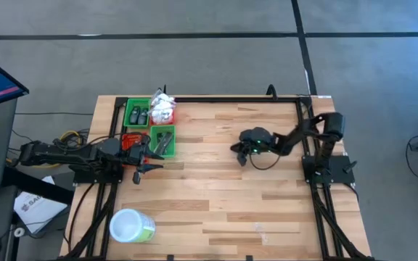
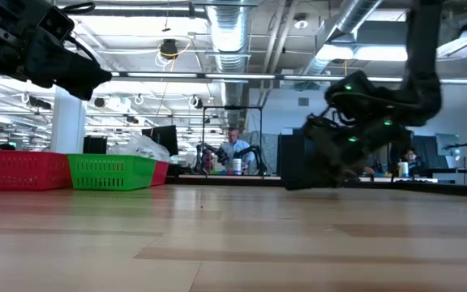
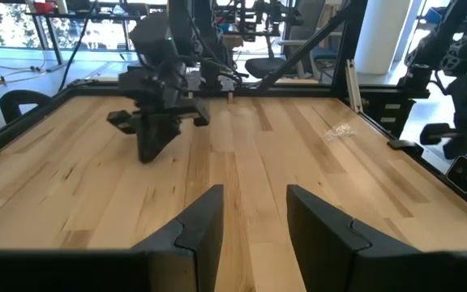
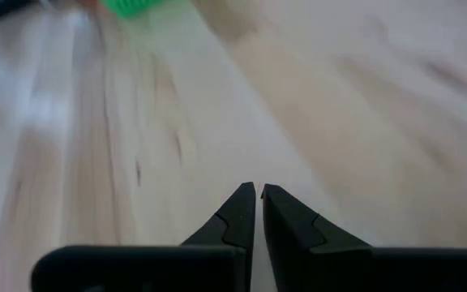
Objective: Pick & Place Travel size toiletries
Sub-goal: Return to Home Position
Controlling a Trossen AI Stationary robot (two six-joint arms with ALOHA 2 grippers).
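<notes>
Right gripper (image 4: 258, 193) hangs low over bare wood near the table's middle. Its two dark, wedge-shaped fingers are pinched to a hairline slit with nothing between them. Under it the table (image 1: 216, 196) is pale butcher-block planking, smooth with darker grain streaks, framed by black metal rails.

Well across the boards from it, the left gripper (image 3: 254, 203) sits above the wood, its blunt matte-black fingers parted by a clear gap and empty. Just beside that gripper stands a cluster of small lattice-walled plastic bins. Nearest its fingers are a red bin (image 1: 125, 136) and a green bin (image 1: 173, 134) holding dark slim items (image 1: 162, 143). Beyond these, a second green bin (image 1: 127, 116) holds the dark grey oval bottles (image 1: 138, 114). Next to it a heap of white crinkly packets (image 1: 164, 109) bulges upward.

A white-lidded green tub (image 1: 130, 226) sits on the boards on the left arm's side, apart from both grippers.

Past the table the room is an open workshop with exposed silver ducts (image 2: 233, 32), strip lights and a person (image 2: 233, 150) seated far off.
</notes>
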